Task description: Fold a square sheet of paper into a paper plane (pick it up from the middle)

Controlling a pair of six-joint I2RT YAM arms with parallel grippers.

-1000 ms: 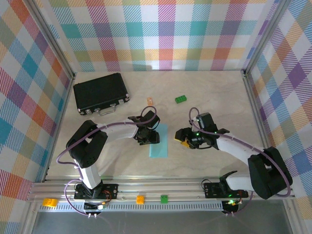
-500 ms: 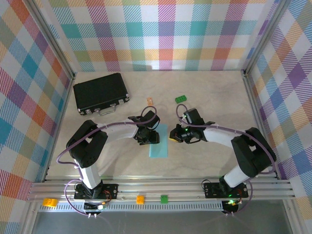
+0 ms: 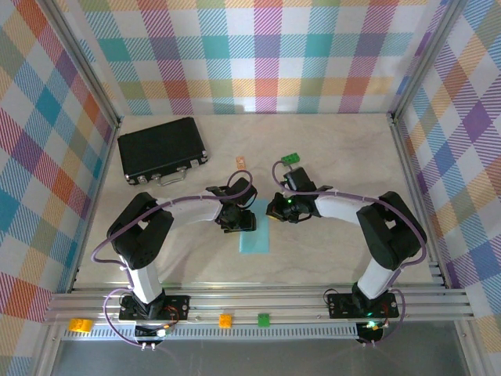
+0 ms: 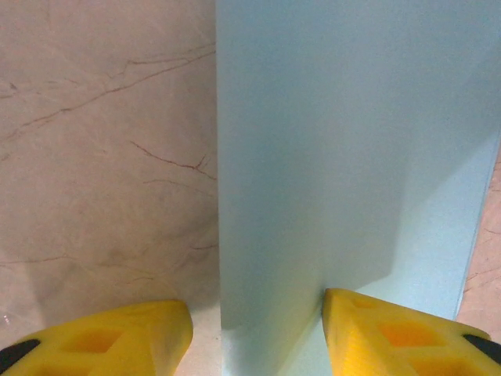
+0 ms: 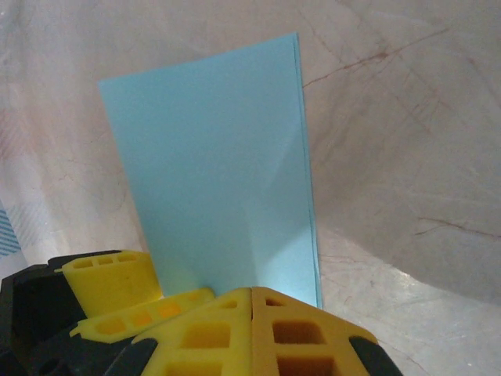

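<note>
The square sheet of paper (image 3: 255, 239) lies on the table folded in half into a narrow light blue rectangle, not a dart shape. My left gripper (image 3: 239, 220) is open at its left long edge. In the left wrist view the sheet (image 4: 344, 141) runs away from my left gripper (image 4: 254, 333), with one yellow finger on bare table and the other on the paper. My right gripper (image 3: 272, 211) is shut at the sheet's right long edge. In the right wrist view my right gripper (image 5: 250, 301) has its tips together, low over the sheet (image 5: 219, 164), beside the left gripper's fingers (image 5: 106, 283).
A black case (image 3: 162, 149) lies at the back left. A green brick (image 3: 290, 160) and a small orange piece (image 3: 241, 162) sit behind the paper. Loose bricks rest on the front rail (image 3: 250, 319).
My right gripper has swung left and a little away from the bases, from open table right of the sheet to the sheet's right long edge. The left gripper and the paper stay put.
</note>
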